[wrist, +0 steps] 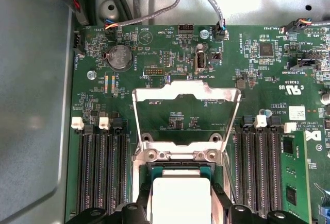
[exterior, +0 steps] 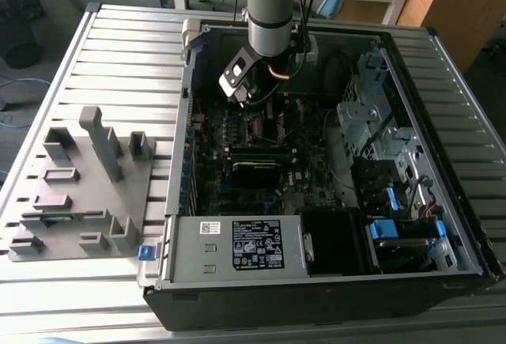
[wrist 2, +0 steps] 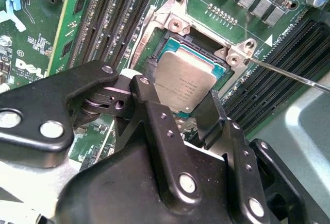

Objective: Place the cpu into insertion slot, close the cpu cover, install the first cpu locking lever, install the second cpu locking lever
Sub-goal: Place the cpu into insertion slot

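Note:
The cpu (wrist 2: 185, 80), a flat square chip with a silver-grey top, lies level in the insertion slot (wrist 2: 223, 69) on the green board; in the first wrist view the cpu (wrist: 181, 195) shows as a bright square. My gripper (wrist 2: 181, 92) (wrist: 180, 206) straddles it, black fingers (wrist 2: 150, 72) pressed against two opposite edges. The cpu cover (wrist: 154, 94), a thin silvery frame, stands swung up behind the slot. A thin locking lever (wrist 2: 289, 74) sticks out sideways from the slot's corner. In the exterior view my gripper (exterior: 251, 95) hangs inside the open computer case.
Long black memory slots (wrist: 98, 172) flank the slot on both sides, with a green module (wrist: 294, 183) in one. The case walls (exterior: 183, 146) and a drive cage (exterior: 371, 130) enclose the board. A grey fixture (exterior: 87, 186) sits on the exterior view's left.

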`<state>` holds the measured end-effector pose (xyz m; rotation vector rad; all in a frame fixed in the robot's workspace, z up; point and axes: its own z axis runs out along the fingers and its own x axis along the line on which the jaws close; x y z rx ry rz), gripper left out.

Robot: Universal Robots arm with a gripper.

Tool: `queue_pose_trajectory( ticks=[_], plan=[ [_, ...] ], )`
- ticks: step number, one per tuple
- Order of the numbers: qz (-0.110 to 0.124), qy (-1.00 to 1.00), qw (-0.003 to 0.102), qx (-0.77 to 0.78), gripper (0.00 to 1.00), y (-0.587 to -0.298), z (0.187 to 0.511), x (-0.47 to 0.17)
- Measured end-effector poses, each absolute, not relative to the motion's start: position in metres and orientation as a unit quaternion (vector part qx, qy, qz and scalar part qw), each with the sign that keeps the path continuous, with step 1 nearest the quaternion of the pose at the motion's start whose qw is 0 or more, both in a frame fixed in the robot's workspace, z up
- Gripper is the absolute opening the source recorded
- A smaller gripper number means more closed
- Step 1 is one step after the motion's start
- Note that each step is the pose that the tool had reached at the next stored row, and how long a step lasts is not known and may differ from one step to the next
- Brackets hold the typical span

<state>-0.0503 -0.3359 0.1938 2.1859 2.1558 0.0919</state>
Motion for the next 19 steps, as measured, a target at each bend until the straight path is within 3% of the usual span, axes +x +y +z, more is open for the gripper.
queue_pose_trajectory(
  ticks=[19],
  plan=[
    [0.030, 0.701, 0.035, 0.711, 0.54, -0.3359, 0.1910, -0.0503]
  ],
)
